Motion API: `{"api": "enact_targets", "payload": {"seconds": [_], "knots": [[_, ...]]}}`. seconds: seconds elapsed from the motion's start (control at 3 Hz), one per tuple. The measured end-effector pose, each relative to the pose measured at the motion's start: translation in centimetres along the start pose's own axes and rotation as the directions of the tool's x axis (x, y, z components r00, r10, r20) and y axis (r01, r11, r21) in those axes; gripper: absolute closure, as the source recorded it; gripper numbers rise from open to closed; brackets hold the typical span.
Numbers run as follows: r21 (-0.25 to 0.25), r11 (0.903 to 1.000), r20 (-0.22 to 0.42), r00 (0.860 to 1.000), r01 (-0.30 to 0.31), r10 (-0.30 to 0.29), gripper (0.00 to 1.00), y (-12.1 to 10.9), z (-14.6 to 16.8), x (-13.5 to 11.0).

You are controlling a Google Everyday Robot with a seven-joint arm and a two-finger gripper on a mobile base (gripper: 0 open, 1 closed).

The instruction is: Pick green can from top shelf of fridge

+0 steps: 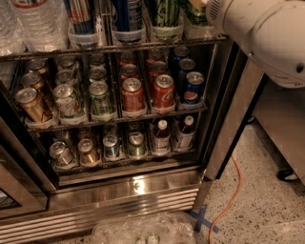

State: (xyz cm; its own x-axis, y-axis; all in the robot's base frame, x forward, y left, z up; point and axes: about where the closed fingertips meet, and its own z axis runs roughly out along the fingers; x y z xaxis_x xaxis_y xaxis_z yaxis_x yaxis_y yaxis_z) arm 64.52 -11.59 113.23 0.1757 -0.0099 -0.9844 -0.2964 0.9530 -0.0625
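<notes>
The green can [165, 11], light green with dark streaks, stands in a clear plastic tray on the top shelf [109, 48] of the fridge [128, 187]; its top is cut off by the frame. My white arm [259, 38] reaches in from the upper right. My gripper [198, 3] is at the top edge, just right of the green can and above another greenish can [194, 15]. Only a tan bit of it shows.
Water bottles [35, 24] and tall dark cans [126, 16] share the top shelf. Racks of short soda cans [132, 95] and small bottles [160, 136] sit below. An orange cable [232, 195] and blue floor tape [202, 219] lie at right. A clear plastic bag [143, 229] lies before the grille.
</notes>
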Motion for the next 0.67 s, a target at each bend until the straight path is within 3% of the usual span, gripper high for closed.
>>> {"api": "enact_targets", "payload": {"seconds": [0.33,0.67], "knots": [[-0.088,0.9940,-0.049,0.997,-0.065,0.061,1.00,1.0,-1.9,-0.2],[-0.188,0.9682,-0.149,0.979,-0.165,0.139,1.00,2.9,-5.2,2.4]]}}
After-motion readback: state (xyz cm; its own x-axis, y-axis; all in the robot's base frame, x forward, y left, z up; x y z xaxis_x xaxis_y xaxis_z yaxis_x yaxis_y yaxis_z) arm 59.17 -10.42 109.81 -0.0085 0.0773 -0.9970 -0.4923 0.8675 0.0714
